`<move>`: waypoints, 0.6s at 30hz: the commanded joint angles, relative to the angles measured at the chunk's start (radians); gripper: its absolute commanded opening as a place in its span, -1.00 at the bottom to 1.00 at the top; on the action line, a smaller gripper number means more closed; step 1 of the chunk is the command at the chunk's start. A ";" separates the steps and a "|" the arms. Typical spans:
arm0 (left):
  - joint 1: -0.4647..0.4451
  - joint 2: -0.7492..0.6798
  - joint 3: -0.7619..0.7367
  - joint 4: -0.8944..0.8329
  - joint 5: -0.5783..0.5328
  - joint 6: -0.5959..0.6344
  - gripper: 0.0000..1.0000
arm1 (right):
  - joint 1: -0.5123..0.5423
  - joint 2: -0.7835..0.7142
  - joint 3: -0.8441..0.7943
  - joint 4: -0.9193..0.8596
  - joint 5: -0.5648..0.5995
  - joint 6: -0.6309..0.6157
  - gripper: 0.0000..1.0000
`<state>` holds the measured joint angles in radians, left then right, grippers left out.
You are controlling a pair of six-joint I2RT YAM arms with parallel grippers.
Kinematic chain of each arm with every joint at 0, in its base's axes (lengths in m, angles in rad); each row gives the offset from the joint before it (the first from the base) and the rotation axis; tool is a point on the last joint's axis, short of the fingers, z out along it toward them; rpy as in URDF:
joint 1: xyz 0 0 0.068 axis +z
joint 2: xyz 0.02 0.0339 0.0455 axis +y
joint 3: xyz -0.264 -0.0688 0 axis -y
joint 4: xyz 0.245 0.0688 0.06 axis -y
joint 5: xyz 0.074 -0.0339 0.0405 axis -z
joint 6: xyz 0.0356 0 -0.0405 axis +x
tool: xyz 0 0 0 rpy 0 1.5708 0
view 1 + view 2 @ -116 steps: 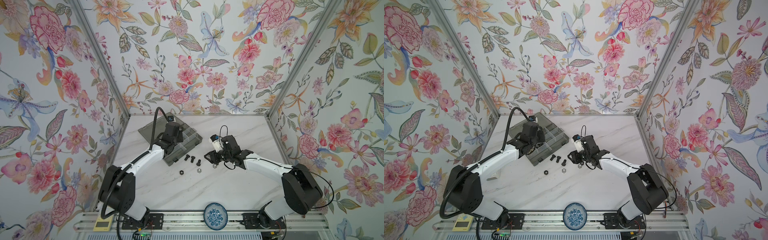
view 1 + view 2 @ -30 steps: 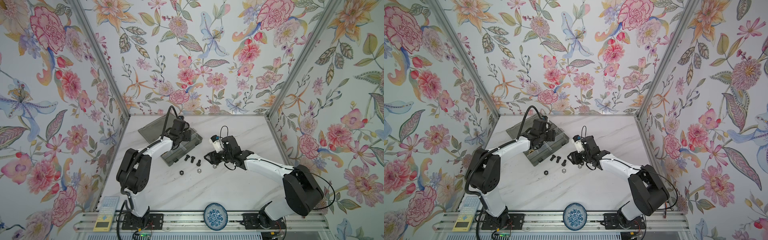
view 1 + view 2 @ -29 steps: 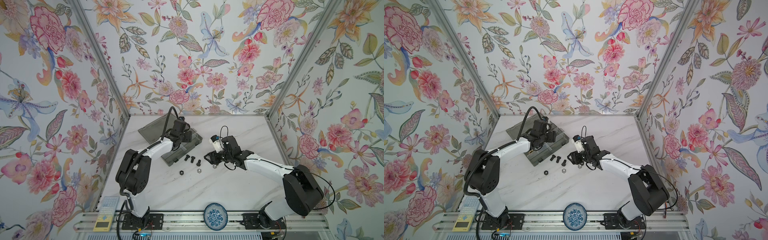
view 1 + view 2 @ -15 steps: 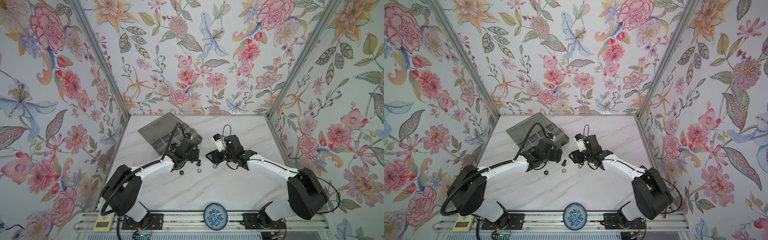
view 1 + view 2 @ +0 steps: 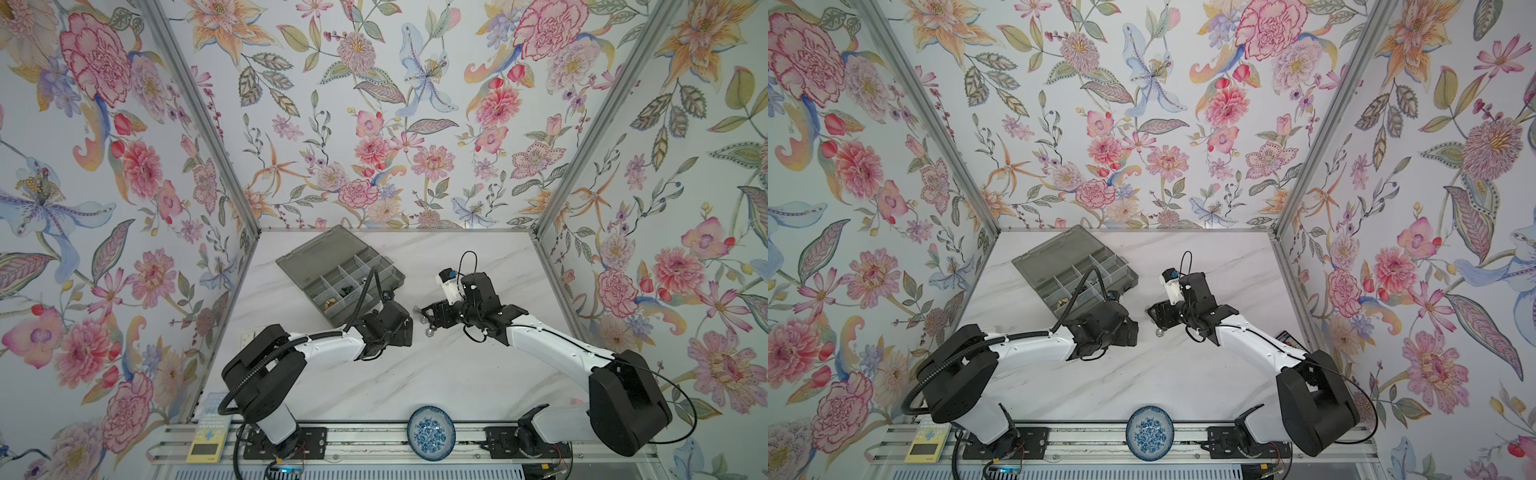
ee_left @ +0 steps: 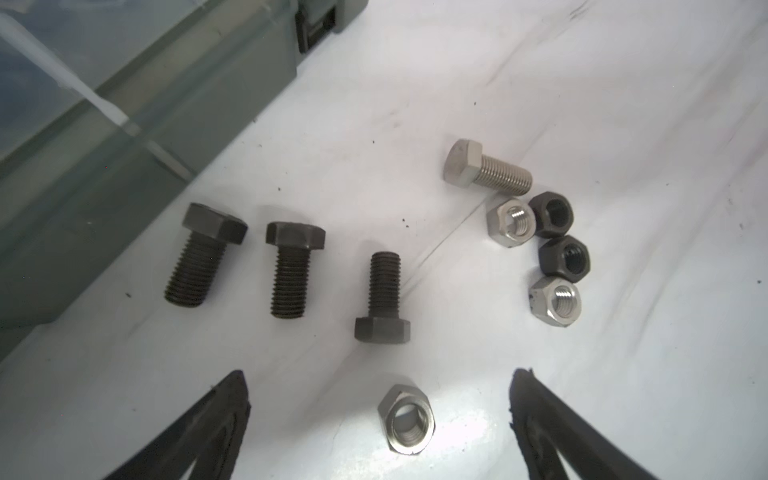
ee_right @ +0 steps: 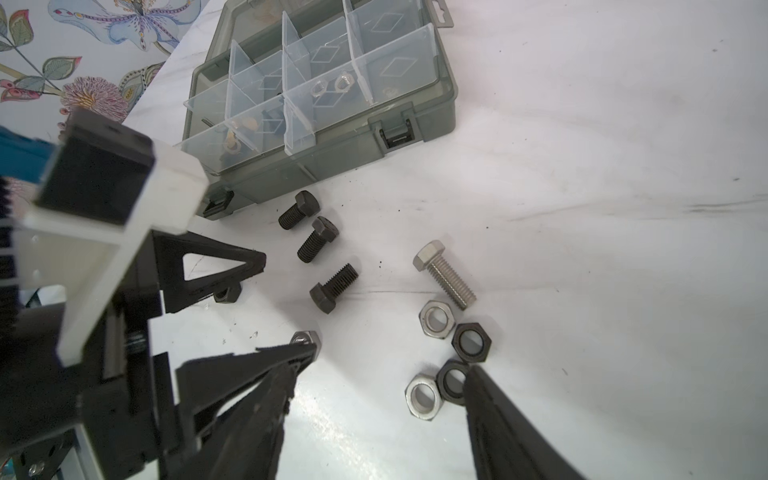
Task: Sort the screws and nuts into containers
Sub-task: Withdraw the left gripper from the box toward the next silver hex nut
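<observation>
Black bolts (image 6: 291,270), silver bolt (image 6: 486,170) noted. Hex nuts (image 6: 542,305) coloured silver or black. Organizer box (image 7: 332,162) tinted smoky grey. Dish (image 5: 415,424) patterned blue-white. Wallpaper (image 5: 374,124) printed with flowers.

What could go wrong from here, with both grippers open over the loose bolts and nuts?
The left gripper and right gripper hang close together above the same spot, so they might collide.
The silver nut lies flat between the left gripper's open jaws; a pinch could skid it into the nearest black bolt.
The clustered nuts touch one another, so the right gripper may scatter them.
</observation>
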<state>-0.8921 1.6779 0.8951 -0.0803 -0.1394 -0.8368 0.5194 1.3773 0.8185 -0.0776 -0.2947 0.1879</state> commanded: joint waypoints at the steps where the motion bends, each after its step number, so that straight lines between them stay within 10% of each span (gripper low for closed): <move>1: -0.036 0.049 0.059 -0.041 -0.020 -0.025 0.96 | -0.012 -0.033 -0.023 -0.010 0.009 -0.011 0.37; 18: -0.069 0.139 0.099 -0.117 -0.048 -0.056 0.65 | -0.037 -0.065 -0.047 -0.009 0.001 -0.008 0.40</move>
<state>-0.9554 1.7954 0.9741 -0.1478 -0.1654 -0.8810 0.4881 1.3277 0.7834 -0.0784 -0.2951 0.1879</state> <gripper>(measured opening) 0.830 0.700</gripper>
